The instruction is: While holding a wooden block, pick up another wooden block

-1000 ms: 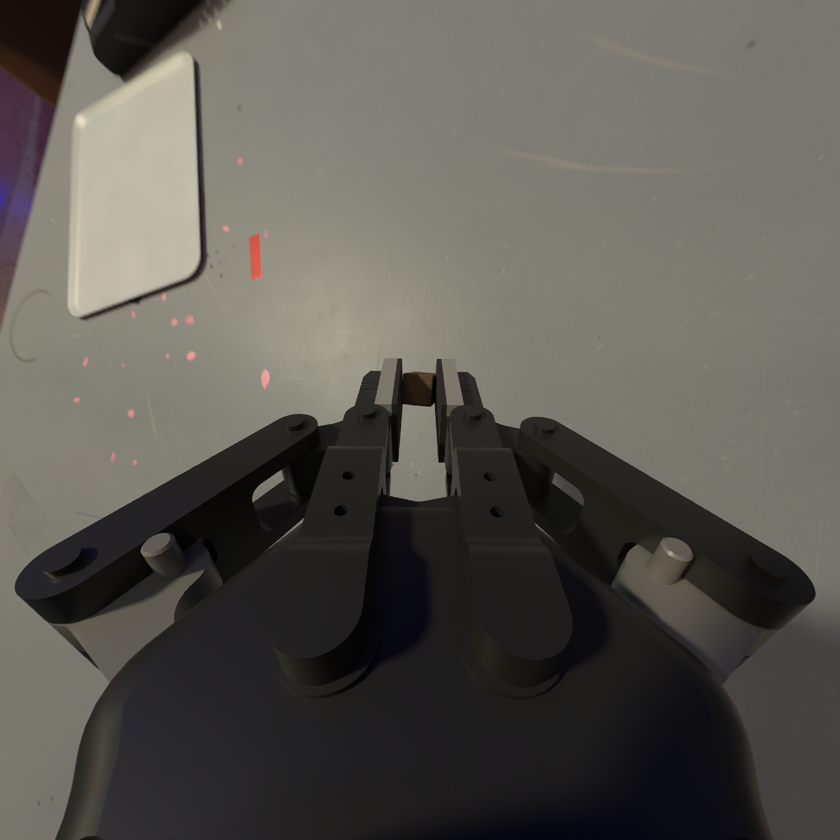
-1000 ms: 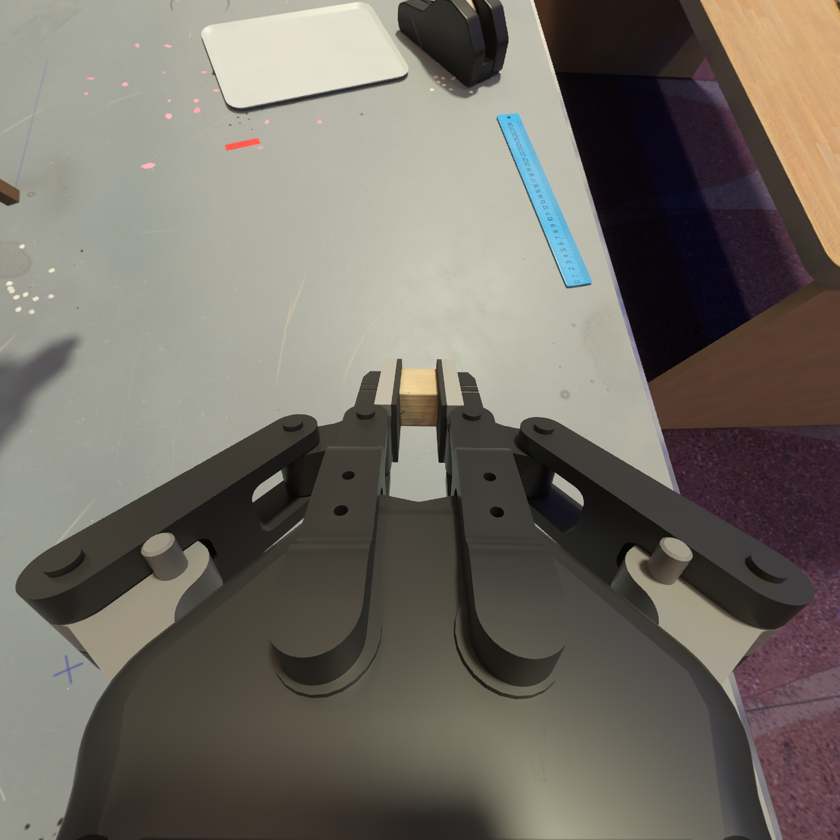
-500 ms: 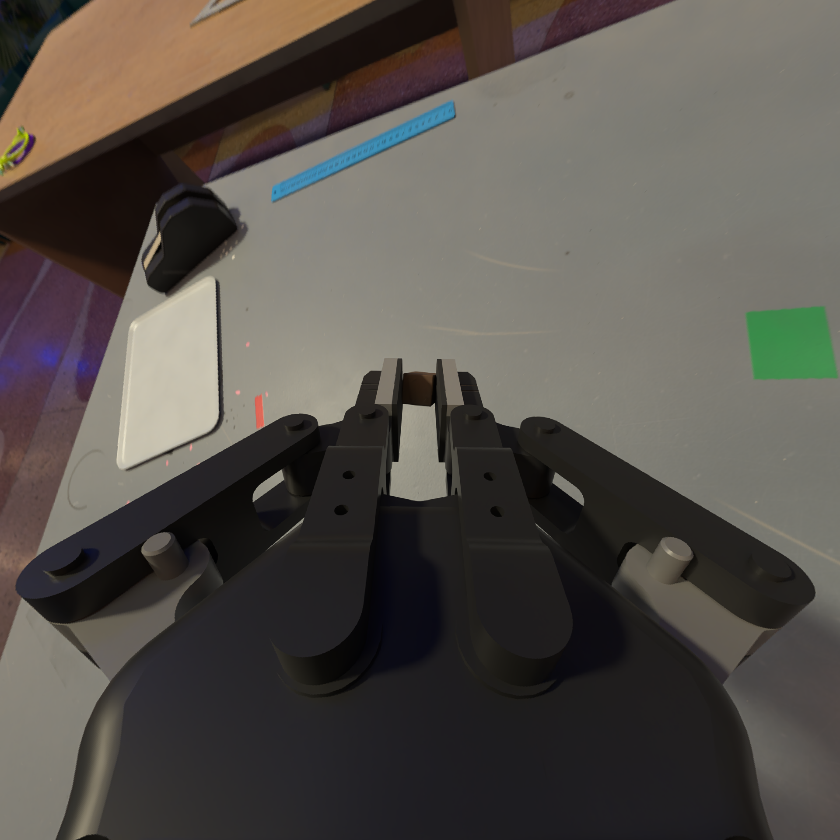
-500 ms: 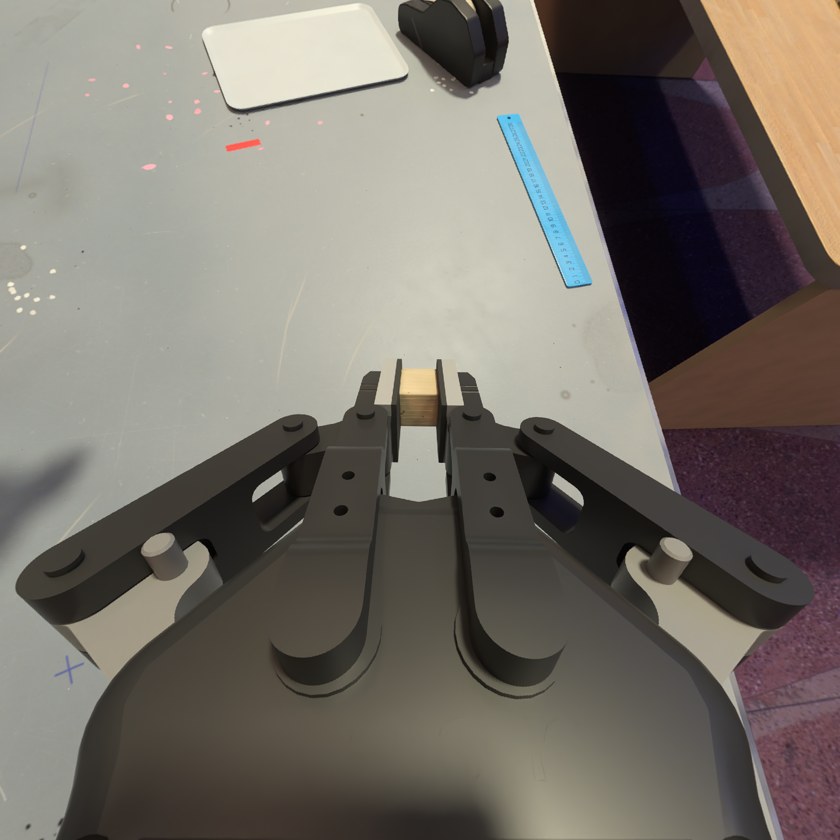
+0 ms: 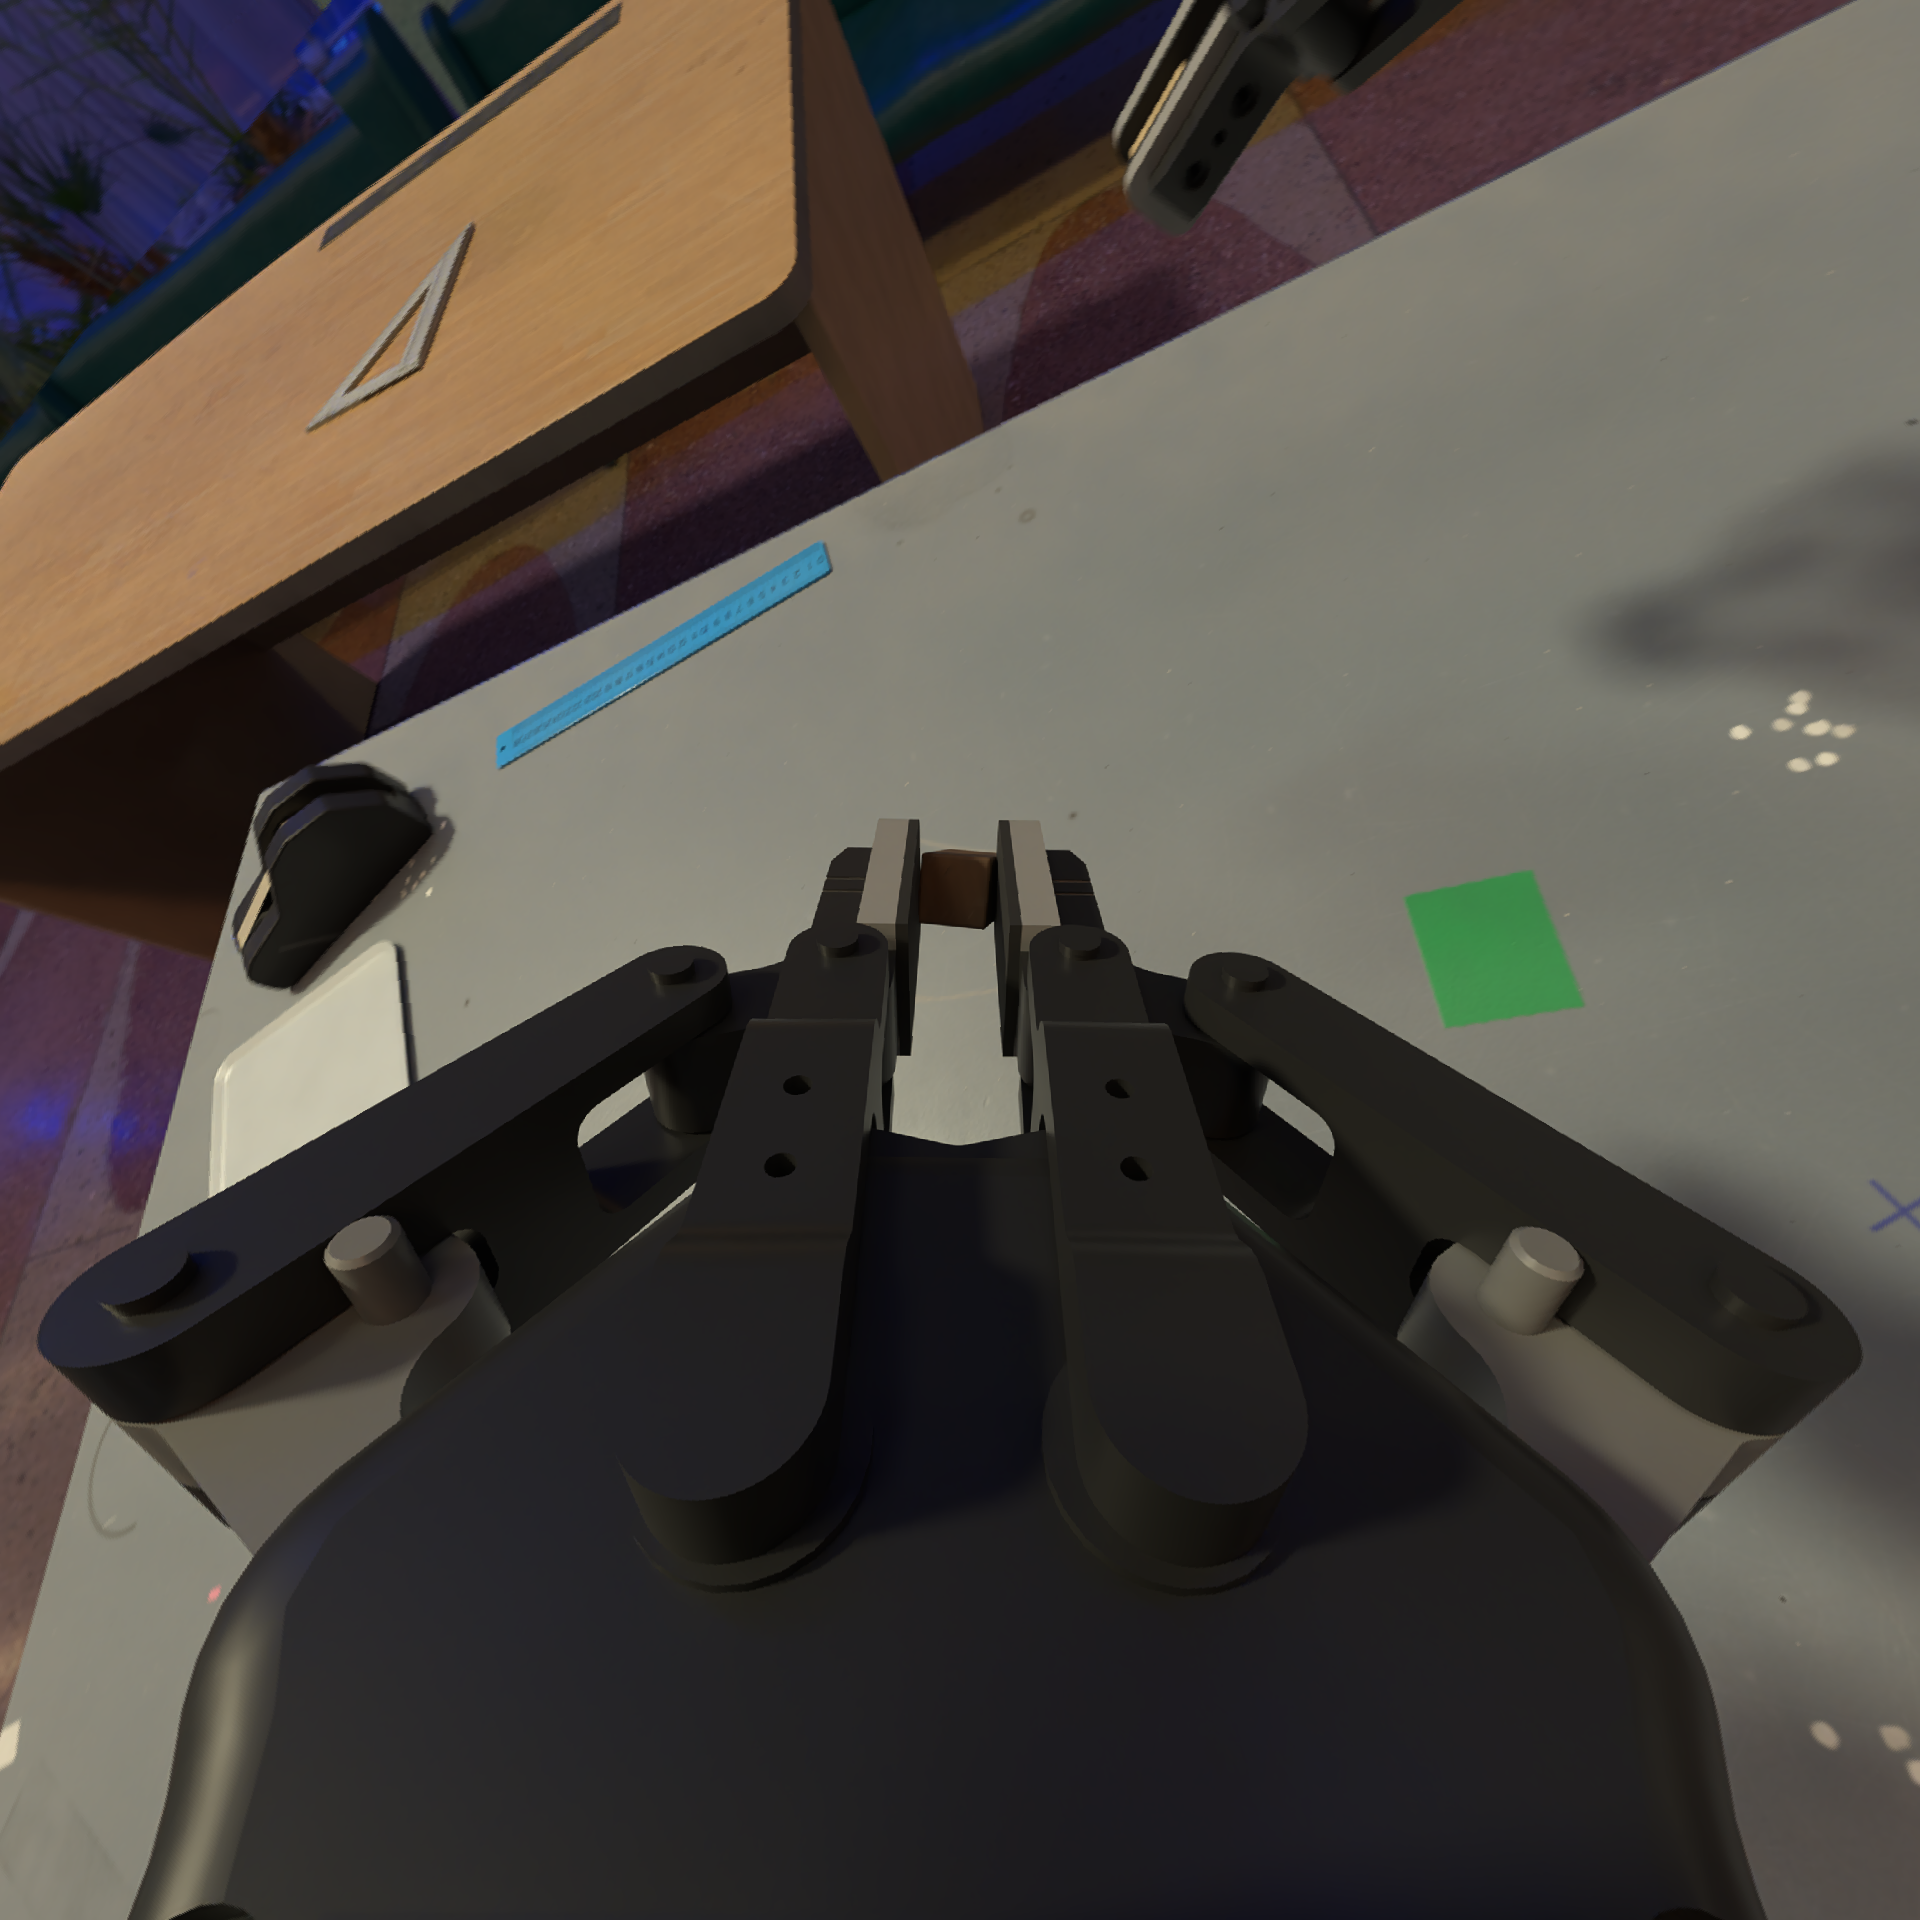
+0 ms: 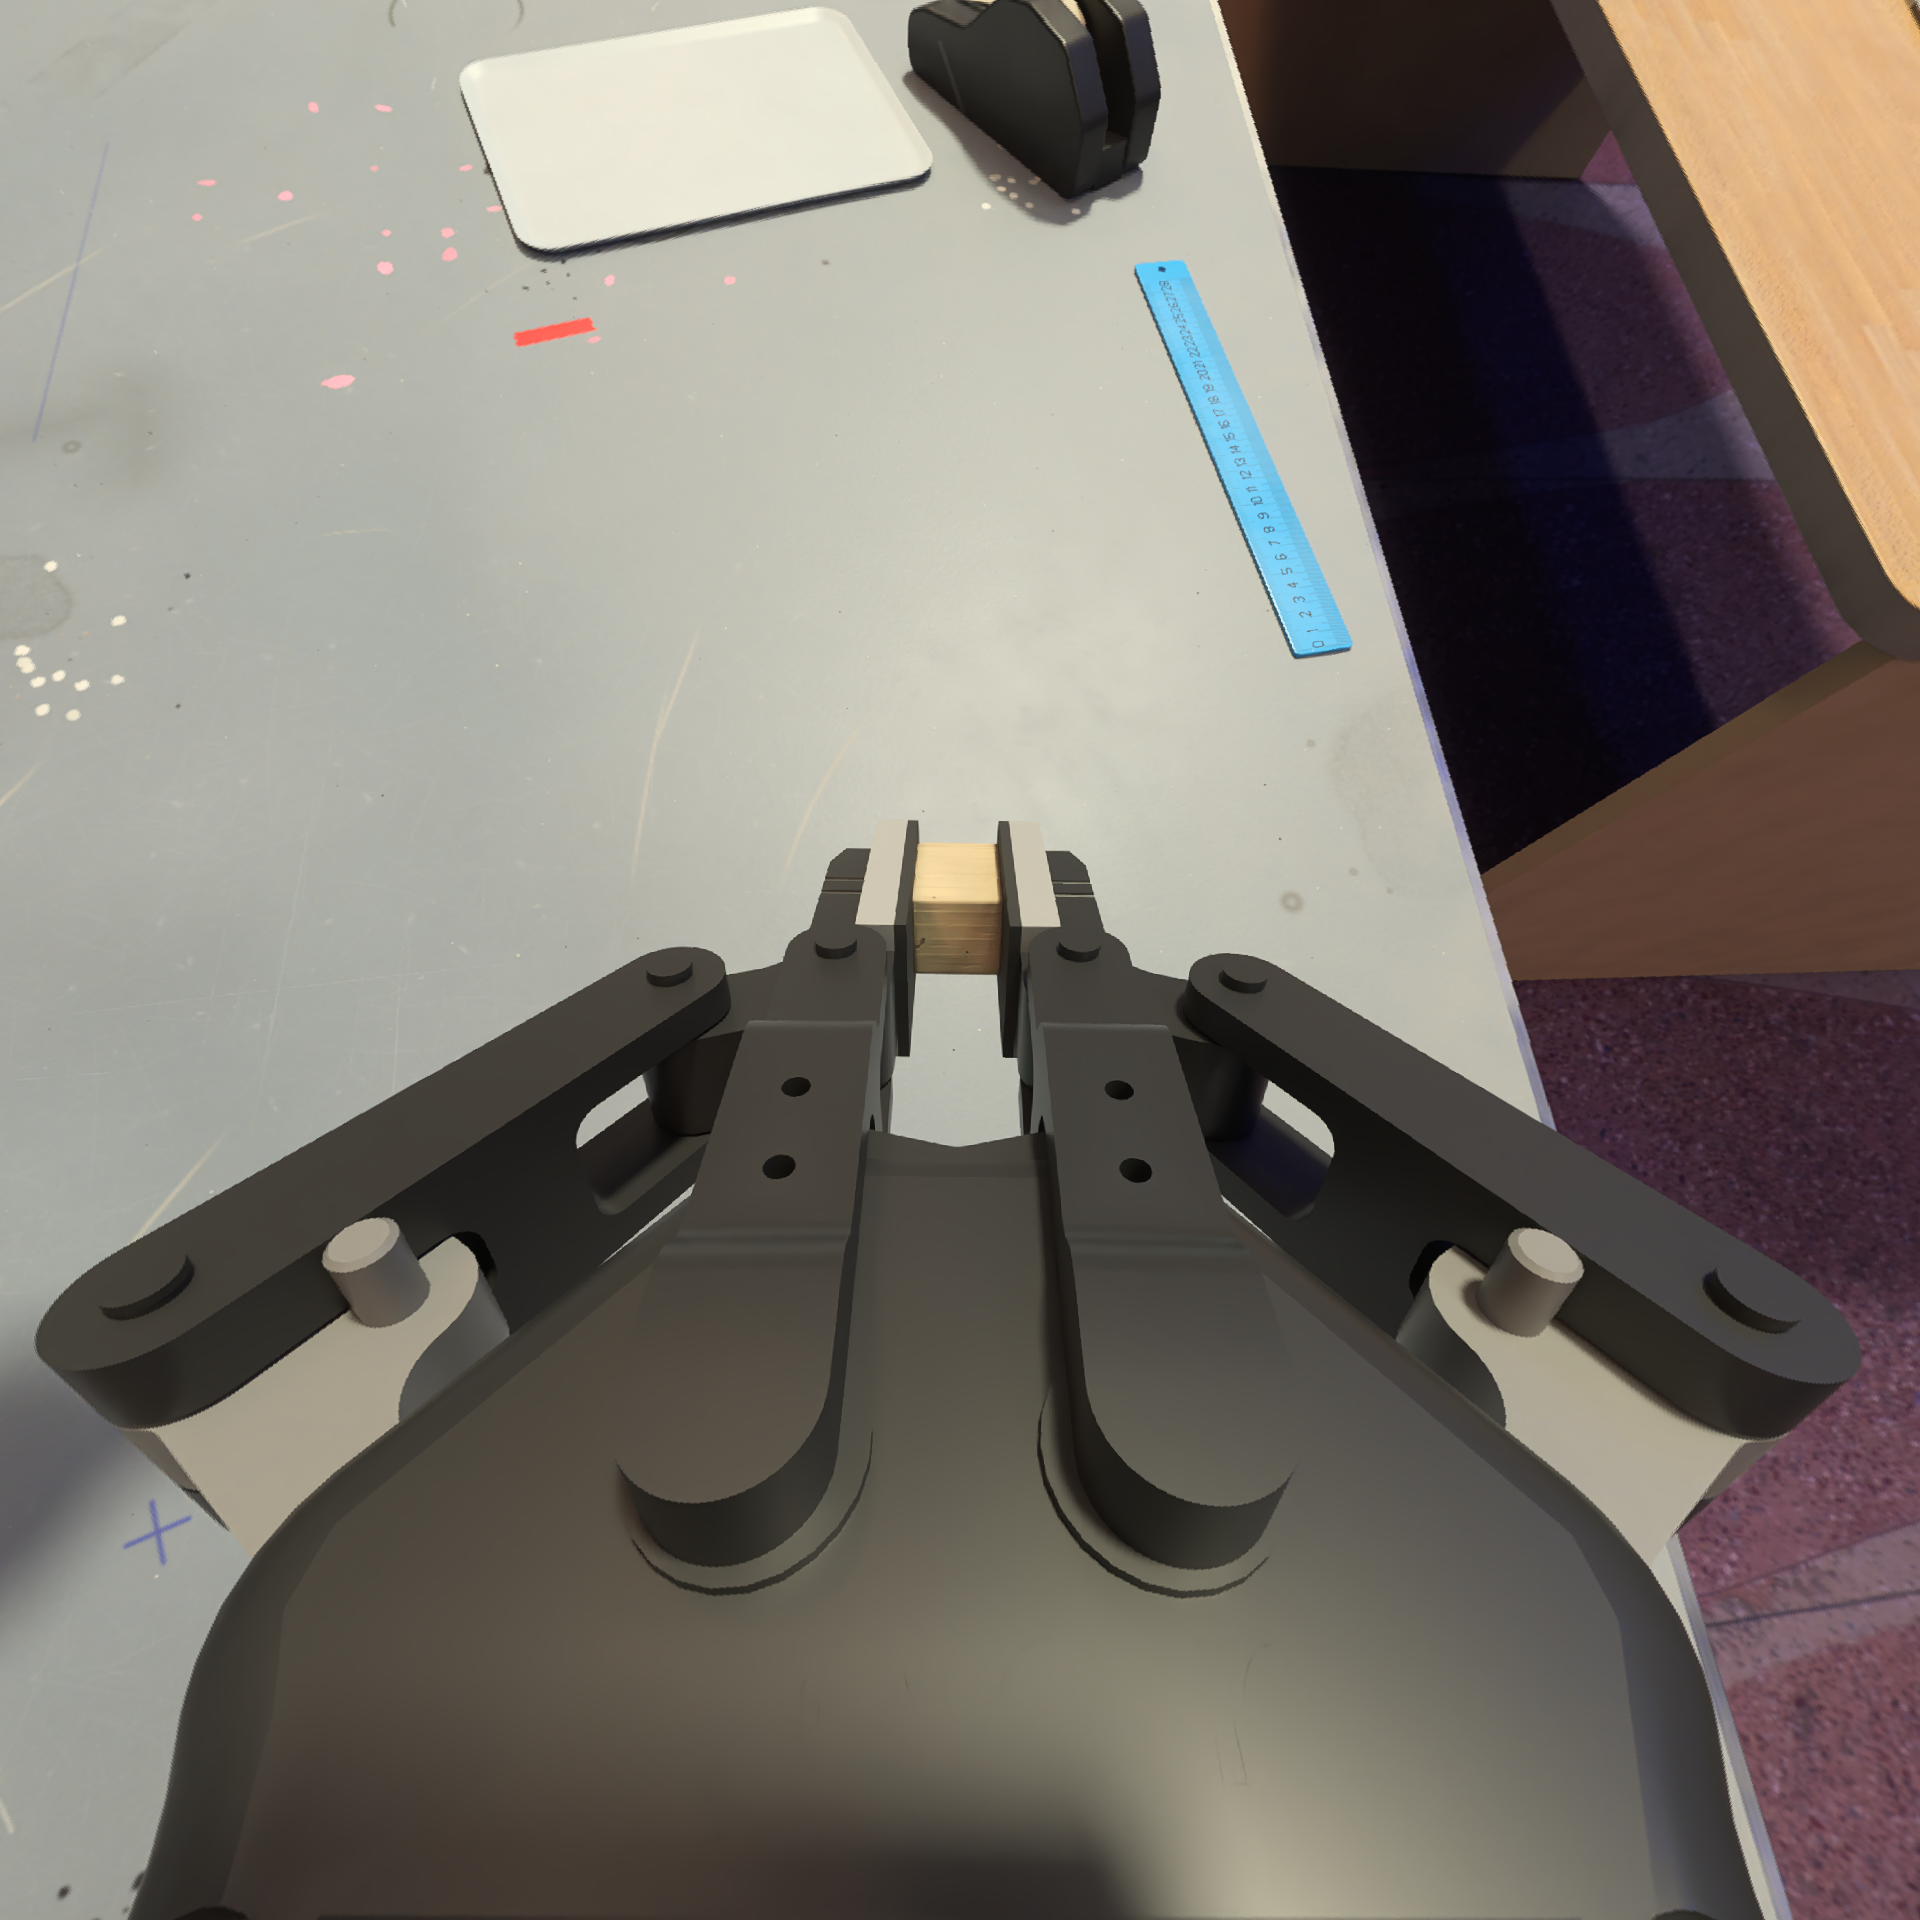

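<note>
My left gripper (image 5: 958,873) is shut on a small dark brown wooden block (image 5: 954,886) and holds it above the grey table (image 5: 1299,623). My right gripper (image 6: 958,883) is shut on a light wooden block (image 6: 956,909) and holds it above the same table (image 6: 520,623) near its right edge. The right gripper also shows far off at the top right of the left wrist view (image 5: 1195,135), raised over the table's far edge.
A white tray (image 6: 691,125), a black holder (image 6: 1049,88) and a blue ruler (image 6: 1242,457) lie on the table; they also show in the left wrist view: tray (image 5: 312,1060), holder (image 5: 327,868), ruler (image 5: 665,655). A green square (image 5: 1491,951) marks the table. A wooden desk (image 5: 416,332) stands beyond.
My left gripper has lifted and tilted up with the dark block, so its view now takes in the ruler, the desk and the right gripper. My right gripper has held still.
</note>
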Robot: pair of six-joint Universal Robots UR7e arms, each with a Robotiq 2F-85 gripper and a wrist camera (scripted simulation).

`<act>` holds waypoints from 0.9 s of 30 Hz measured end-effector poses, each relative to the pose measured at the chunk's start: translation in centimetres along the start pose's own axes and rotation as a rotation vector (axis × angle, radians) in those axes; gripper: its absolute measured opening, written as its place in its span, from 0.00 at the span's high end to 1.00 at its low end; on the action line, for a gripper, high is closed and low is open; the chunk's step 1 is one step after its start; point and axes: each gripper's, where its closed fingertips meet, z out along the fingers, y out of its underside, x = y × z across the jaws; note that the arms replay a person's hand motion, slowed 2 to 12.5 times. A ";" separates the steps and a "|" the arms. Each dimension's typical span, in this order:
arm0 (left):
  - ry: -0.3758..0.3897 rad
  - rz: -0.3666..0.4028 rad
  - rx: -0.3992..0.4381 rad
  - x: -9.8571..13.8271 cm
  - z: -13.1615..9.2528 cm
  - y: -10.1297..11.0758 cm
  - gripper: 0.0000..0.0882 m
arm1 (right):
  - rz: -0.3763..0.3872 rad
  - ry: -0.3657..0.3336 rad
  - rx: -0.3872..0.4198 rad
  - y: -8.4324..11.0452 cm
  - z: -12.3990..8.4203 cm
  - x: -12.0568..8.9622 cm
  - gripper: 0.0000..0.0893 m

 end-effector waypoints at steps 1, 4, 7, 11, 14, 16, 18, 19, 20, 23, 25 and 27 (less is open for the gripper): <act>0.010 0.007 0.005 0.4 0.2 -0.5 0.85 | 0.000 0.000 0.000 0.0 0.0 0.0 0.85; 0.039 0.026 0.019 1.4 0.8 -1.8 0.85 | 0.000 0.001 0.000 0.0 0.0 0.0 0.85; 0.068 0.044 0.029 2.3 1.5 -2.9 0.85 | 0.000 0.001 -0.001 0.0 0.0 0.0 0.85; 0.108 0.068 0.034 3.5 2.5 -4.2 0.85 | 0.000 0.001 -0.002 0.0 0.0 0.0 0.85; 0.134 0.084 0.033 4.4 3.3 -4.9 0.85 | 0.000 0.000 -0.002 0.0 0.0 0.0 0.85; 0.146 0.093 0.033 4.8 3.8 -5.4 0.85 | 0.000 0.000 -0.002 0.0 0.0 0.0 0.85; 0.156 0.101 0.032 5.2 4.4 -5.8 0.85 | 0.000 0.000 -0.002 0.0 0.0 0.0 0.85; 0.161 0.104 0.031 5.3 4.6 -5.9 0.85 | 0.000 0.001 -0.003 0.0 0.0 0.0 0.85; 0.166 0.106 0.031 5.5 4.9 -6.1 0.85 | 0.000 0.001 -0.003 0.0 0.0 0.0 0.85; 0.182 0.111 0.028 6.0 5.7 -6.6 0.85 | -0.001 0.001 -0.003 0.0 0.0 0.0 0.85; 0.199 0.111 0.026 6.4 6.1 -6.8 0.85 | -0.001 0.001 -0.002 0.0 0.0 0.0 0.85; 0.216 0.111 0.021 6.8 6.6 -7.0 0.85 | -0.001 0.002 -0.002 0.0 0.0 0.0 0.85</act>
